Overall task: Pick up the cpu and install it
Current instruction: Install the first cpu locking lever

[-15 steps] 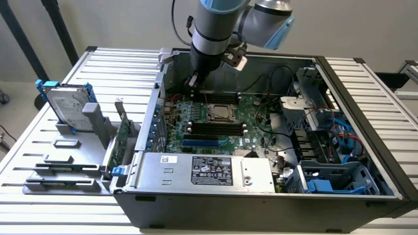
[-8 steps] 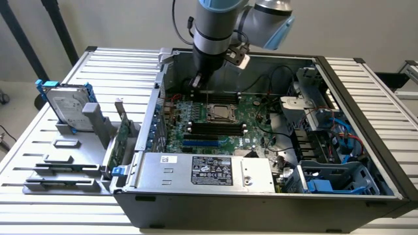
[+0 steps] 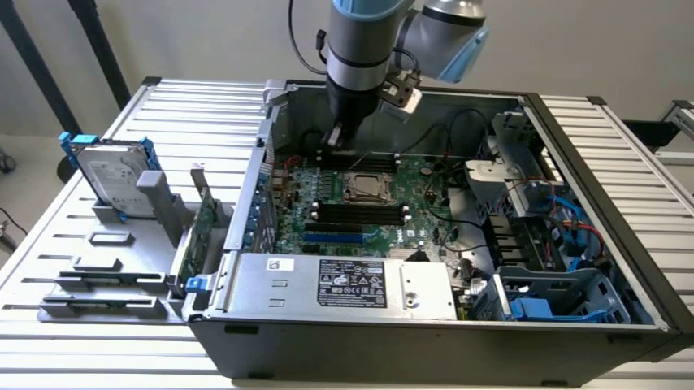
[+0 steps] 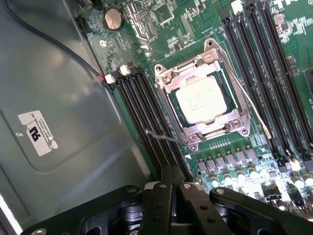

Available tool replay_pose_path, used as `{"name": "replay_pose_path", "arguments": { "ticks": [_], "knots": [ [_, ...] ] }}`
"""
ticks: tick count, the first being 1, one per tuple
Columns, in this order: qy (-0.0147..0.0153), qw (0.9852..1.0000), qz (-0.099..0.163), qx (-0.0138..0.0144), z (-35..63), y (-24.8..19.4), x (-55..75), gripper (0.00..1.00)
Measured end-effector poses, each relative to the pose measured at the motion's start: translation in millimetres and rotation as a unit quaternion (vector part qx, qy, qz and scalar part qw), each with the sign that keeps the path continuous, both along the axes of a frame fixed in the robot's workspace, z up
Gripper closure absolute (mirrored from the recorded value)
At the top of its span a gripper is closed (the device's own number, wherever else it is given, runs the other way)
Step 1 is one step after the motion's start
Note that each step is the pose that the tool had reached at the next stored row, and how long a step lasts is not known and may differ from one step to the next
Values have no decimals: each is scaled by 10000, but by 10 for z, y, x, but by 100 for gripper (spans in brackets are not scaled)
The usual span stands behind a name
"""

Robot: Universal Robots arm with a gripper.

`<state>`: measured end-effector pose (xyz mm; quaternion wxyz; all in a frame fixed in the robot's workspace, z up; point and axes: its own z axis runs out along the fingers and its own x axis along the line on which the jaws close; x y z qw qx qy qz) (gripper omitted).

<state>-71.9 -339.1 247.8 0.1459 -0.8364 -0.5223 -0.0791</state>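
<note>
**Chip seated in socket, gripper shut and empty beside it**

Seated flat in the bright metal socket frame [image 4: 215,128] on the green motherboard [image 4: 161,44]: the cpu [image 4: 201,101], a small square chip with a dull silver metal top. Square to the frame on every side, with no corner visibly riding up. Judged to lie that way so that the underside meets the socket evenly. Alongside the frame, a thin wire retention lever [image 4: 254,110]; cannot tell whether latched.

Above the bank of long black memory slots [image 4: 146,112] just beside the socket: the black two-finger gripper [image 4: 171,172], closed, pads pressed together with nothing between, so gripping nothing. Near the chip, not touching it. In the exterior view, set low inside the open grey computer case [image 3: 434,341], close to the wall farthest from the camera, arm coming straight down from above.

Little room sideways. Memory slots flanking the socket on two opposite sides, and raised frame edges all round the chip. Close by the gripper, a plain grey case wall [image 4: 58,73] with a white sticker and a black cable running along it. Open air only straight above the socket.

Along the near side of the case, a big grey metal box with a black label [image 3: 347,284]. Toward the exterior view's right, drive bays and blue cabling.

Outside the case, at the exterior view's left on the slatted metal surface [image 3: 65,357], a silver hard drive with blue side rails [image 3: 109,175] upright in a grey stand, well apart from the work.
</note>
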Motion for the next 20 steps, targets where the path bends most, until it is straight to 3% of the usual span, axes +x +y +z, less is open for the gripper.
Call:
{"name": "replay_pose_path", "arguments": {
  "ticks": [4,10,20],
  "knots": [
    [-60,10000,-4,-26,-42,0,0,89],
    [-66,9999,-4,-82,-143,1,0,89],
    [-69,9999,-4,-108,-319,32,1,89]
  ]
}}
